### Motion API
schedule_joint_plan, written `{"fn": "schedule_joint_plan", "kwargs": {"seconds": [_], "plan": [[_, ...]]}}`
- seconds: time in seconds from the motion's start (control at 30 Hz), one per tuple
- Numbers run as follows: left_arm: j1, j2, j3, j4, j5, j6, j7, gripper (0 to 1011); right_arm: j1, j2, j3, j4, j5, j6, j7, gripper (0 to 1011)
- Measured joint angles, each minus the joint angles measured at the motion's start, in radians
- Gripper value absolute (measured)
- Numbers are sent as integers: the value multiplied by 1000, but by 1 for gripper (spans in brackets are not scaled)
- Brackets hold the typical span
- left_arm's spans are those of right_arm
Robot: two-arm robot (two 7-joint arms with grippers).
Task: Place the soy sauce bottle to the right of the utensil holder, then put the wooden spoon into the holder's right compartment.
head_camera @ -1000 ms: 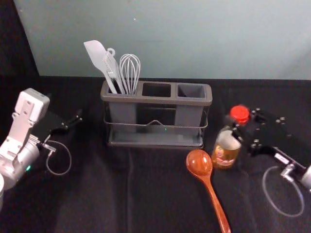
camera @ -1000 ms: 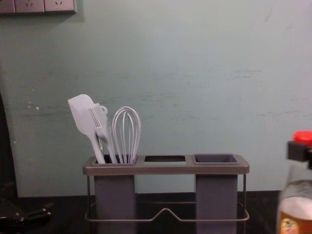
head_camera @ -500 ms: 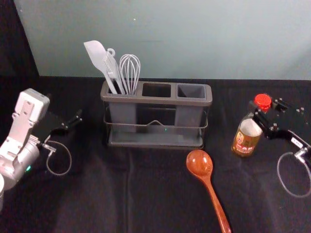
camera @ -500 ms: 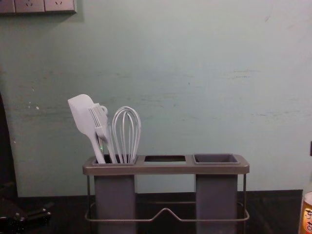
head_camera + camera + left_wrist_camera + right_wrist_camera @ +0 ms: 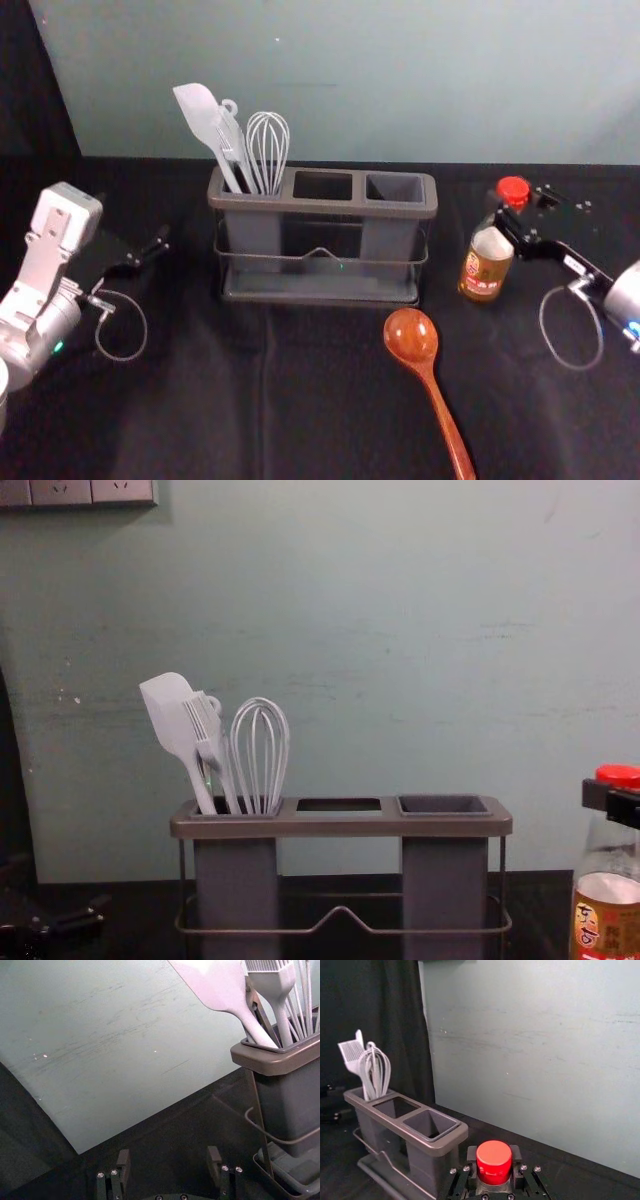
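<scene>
My right gripper point(image 5: 517, 212) is shut on the neck of the soy sauce bottle point(image 5: 486, 266), just under its red cap, to the right of the utensil holder point(image 5: 320, 207). In the right wrist view the cap sits between the fingers of that gripper point(image 5: 494, 1156). The bottle is roughly upright; whether its base touches the table I cannot tell. The wooden spoon point(image 5: 411, 337) lies in front of the holder, bowl towards it. The holder's right compartment point(image 5: 431, 1125) holds nothing. My left gripper point(image 5: 160, 247) is parked at the left; in its wrist view the gripper point(image 5: 169, 1159) stands open.
A white spatula point(image 5: 172, 720), a brush point(image 5: 207, 732) and a whisk point(image 5: 259, 755) stand in the holder's left compartment. A pale wall point(image 5: 400, 80) rises behind the dark-covered table point(image 5: 200, 400). A gap separates bottle and holder.
The bottle and my right gripper first moved right and away from the spoon, then back left a little and farther towards the wall. The left arm, holder and spoon stayed still.
</scene>
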Motion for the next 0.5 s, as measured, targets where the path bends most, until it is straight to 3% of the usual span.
{"fn": "schedule_joint_plan", "kwargs": {"seconds": [0.5], "plan": [[0, 0, 0, 0, 0, 0, 0, 1005, 54, -40, -16, 103, -24, -16, 9, 381]]}}
